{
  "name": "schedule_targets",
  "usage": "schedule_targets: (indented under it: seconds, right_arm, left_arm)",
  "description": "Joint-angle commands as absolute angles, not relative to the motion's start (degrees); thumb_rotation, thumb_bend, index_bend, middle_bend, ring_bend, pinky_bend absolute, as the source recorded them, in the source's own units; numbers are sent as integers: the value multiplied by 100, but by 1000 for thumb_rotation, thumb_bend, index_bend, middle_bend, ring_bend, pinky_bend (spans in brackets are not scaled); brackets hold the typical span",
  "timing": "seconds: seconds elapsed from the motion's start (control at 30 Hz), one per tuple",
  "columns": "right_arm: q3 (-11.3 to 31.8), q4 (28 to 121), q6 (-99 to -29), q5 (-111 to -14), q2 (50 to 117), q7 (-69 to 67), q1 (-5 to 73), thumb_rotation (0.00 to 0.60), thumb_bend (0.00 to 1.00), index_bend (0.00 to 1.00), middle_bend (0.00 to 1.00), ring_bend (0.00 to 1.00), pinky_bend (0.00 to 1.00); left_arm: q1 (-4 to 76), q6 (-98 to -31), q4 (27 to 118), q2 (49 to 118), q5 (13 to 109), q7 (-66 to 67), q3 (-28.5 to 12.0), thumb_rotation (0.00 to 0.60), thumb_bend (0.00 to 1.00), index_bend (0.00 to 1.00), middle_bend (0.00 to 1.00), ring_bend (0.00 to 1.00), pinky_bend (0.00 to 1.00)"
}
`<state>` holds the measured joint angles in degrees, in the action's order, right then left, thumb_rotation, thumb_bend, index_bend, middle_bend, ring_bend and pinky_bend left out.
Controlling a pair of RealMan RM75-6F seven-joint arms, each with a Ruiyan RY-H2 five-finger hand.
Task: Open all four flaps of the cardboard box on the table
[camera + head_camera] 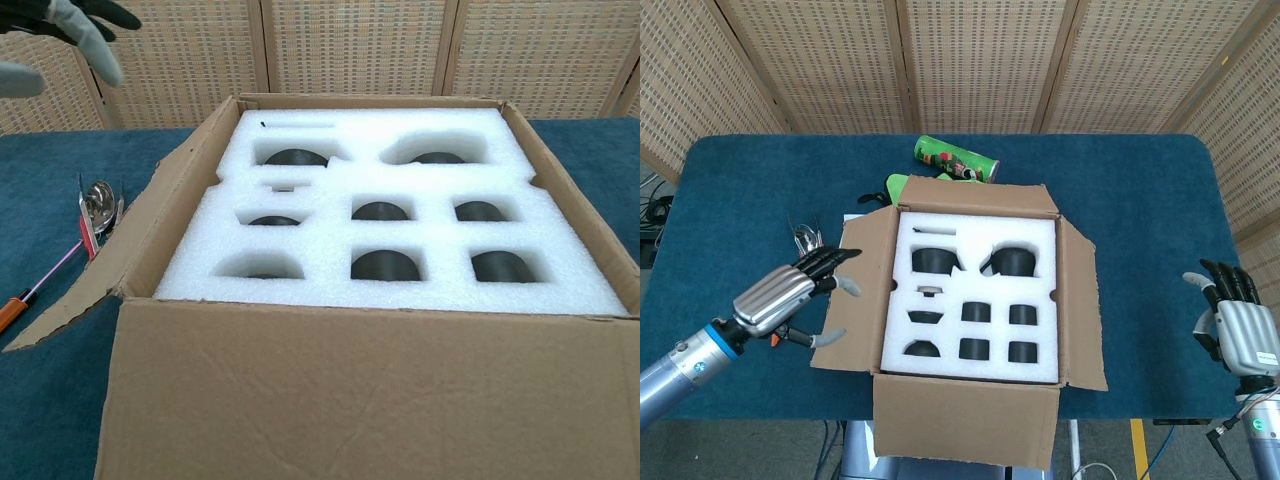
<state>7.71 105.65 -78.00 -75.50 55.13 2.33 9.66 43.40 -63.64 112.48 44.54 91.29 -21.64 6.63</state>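
Cardboard box (980,300) at frame centre, flaps spread; left hand (790,293) lower left, right hand (1235,325) lower right, fingers apart, empty.

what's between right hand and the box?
Only bare blue table, as the head view shows; the right hand sits apart from the box. The chest view doesn't show that hand.

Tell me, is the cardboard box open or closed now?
Open. All four flaps of the cardboard box are folded outward, and the white foam insert with dark parts shows fully.
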Motion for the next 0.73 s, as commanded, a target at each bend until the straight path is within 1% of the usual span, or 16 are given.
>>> schedule_targets:
  seconds: [0.03,0.17,0.4,0.6,0.73]
  right_arm:
    - [768,10510,-7781,-7523,5562,228,970,600,1000,202,92,0,0]
    - [774,10434,-7771,-7510,5633,220,982,600,1000,196,92,0,0]
    - [767,10358,-7814,-7515,5710,239,961,600,1000,194,92,0,0]
    - [746,10350,-7870,-7533,5738,246,917,600,1000,194,93,0,0]
    - [733,10342,-7894,-7558,5757,252,899,600,1000,194,92,0,0]
  left_arm:
    - [3582,-7099,11409,4742,8457,-1093,444,336,312,282,0,0,0]
    - [3157,-7603,11392,4922,8329,-519,392,342,312,275,0,0,0]
    - [2531,-8159,11272,5253,8317,93,432,373,310,269,0,0,0]
    - [2055,-8594,11163,5455,8336,307,460,389,311,269,0,0,0]
    - [1802,-8749,11023,5575,8388,175,502,392,310,268,0,0,0]
